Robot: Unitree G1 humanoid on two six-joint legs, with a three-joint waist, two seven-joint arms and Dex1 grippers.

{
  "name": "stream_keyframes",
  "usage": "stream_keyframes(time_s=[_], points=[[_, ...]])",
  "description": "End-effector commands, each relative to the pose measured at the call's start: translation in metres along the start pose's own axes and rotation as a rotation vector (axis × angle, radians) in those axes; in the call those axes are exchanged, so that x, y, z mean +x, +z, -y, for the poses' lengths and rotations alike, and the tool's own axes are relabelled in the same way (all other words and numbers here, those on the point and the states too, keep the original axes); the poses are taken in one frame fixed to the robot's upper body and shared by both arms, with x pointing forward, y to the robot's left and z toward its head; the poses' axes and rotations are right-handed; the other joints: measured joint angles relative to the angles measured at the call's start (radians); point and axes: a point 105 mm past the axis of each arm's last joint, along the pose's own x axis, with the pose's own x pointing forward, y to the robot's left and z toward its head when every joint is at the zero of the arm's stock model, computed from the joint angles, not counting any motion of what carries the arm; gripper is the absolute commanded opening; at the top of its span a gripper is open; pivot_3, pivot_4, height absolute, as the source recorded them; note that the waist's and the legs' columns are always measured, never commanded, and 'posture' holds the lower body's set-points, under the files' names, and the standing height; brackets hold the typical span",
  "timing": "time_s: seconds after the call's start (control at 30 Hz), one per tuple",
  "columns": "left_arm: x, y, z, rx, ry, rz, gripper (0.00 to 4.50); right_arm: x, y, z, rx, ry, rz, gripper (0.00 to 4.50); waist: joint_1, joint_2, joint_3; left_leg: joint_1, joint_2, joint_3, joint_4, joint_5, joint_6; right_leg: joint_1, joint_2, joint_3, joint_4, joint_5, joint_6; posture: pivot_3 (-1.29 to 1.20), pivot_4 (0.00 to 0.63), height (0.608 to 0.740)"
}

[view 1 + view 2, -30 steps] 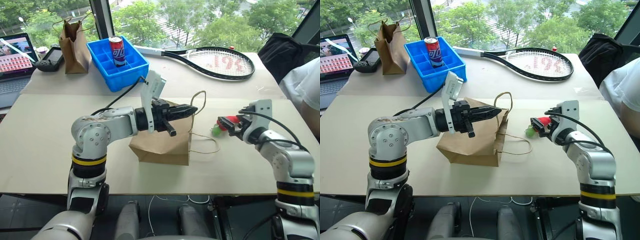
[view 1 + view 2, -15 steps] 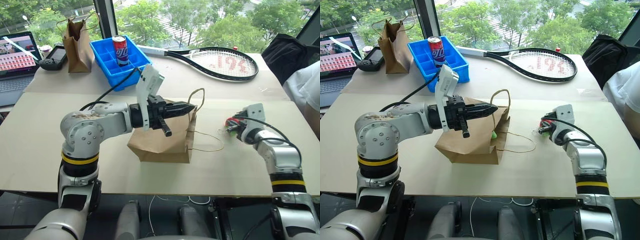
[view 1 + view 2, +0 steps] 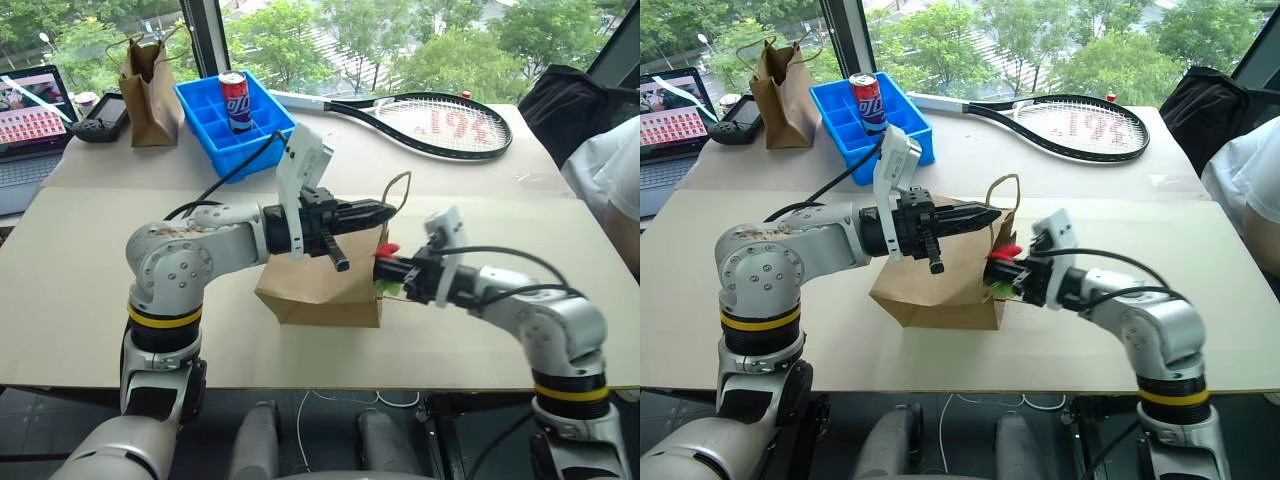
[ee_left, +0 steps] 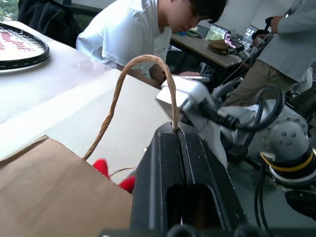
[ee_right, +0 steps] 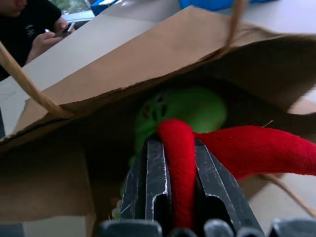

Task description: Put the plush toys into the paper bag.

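The paper bag [image 3: 320, 285] lies on its side at the table's middle, its mouth facing right. My left gripper [image 3: 385, 212] is shut on the bag's looped handle [image 4: 123, 84], holding the mouth up. My right gripper [image 3: 385, 268] is at the mouth, shut on the red chili plush toy [image 5: 180, 163]. The red toy's free end [image 5: 256, 148] hangs out to the side. The green plush toy [image 5: 185, 111] lies just inside the bag, past the right fingertips.
At the back left stand a darker paper bag [image 3: 148, 78] and a blue tray [image 3: 215, 125] with a can [image 3: 236, 102]. A tennis racket [image 3: 440, 125] lies at the back. A laptop [image 3: 30, 110] is at far left, a seated person [image 3: 610, 180] at right.
My right gripper closed on the red plush toy and swung left from the table's right side to the bag's mouth. The left gripper kept its hold on the bag.
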Motion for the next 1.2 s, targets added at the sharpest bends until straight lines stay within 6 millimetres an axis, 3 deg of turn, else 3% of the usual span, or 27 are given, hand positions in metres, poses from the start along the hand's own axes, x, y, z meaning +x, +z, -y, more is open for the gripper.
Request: stream_keyframes(time_s=[0.03,0.17,0.33,0.37,0.6,0.73,1.2], points=[[0.0,0.015,0.008,0.046,-0.023,0.048,0.0,0.023,0.008,-0.018,-0.149,0.082,0.035,0.04,0.0,0.0,0.0,0.0,0.0,0.0,0.0,0.0,0.0,0.0,0.0,0.0,0.0,0.0,0.0,0.0,0.15,0.731],[0.0,0.015,0.008,0.049,-0.019,0.045,0.0,0.047,0.012,-0.023,-0.222,0.122,0.072,0.04,0.0,0.0,0.0,0.0,0.0,0.0,0.0,0.0,0.0,0.0,0.0,0.0,0.0,0.0,0.0,0.0,0.15,0.731],[-0.001,0.014,0.009,0.053,-0.01,0.043,0.0,0.062,0.012,-0.022,-0.138,0.13,0.126,0.04,0.002,0.0,0.0,0.0,0.0,0.0,0.0,0.0,0.0,0.0,0.0,0.0,0.001,0.0,0.0,0.0,0.15,0.731],[-0.002,0.014,0.009,0.053,-0.006,0.043,0.0,0.063,0.011,-0.021,-0.134,0.125,0.13,0.84,0.003,0.0,0.0,0.0,0.0,0.0,0.0,0.0,0.0,0.0,0.0,0.0,0.0,0.0,0.0,0.0,0.15,0.731],[-0.006,0.013,0.006,0.057,0.019,0.046,0.0,0.057,0.012,-0.016,-0.123,0.089,0.148,3.2,0.002,0.0,0.0,-0.001,0.0,0.0,-0.001,0.0,-0.001,-0.001,0.0,0.0,0.001,0.0,0.0,0.0,0.15,0.731],[-0.006,0.013,0.004,0.065,0.026,0.043,0.0,0.043,0.009,-0.009,-0.135,0.041,0.123,4.48,0.003,0.0,0.0,-0.001,0.0,0.0,-0.001,0.0,-0.001,-0.001,0.0,0.0,0.001,0.0,0.0,0.0,0.15,0.731],[-0.004,0.01,0.003,0.073,0.014,0.025,0.0,-0.049,-0.013,0.021,-0.121,-0.115,0.045,4.48,0.003,0.0,0.0,0.0,-0.001,0.0,-0.002,0.0,-0.001,-0.001,-0.001,0.0,0.0,0.0,0.0,0.0,0.15,0.731]])
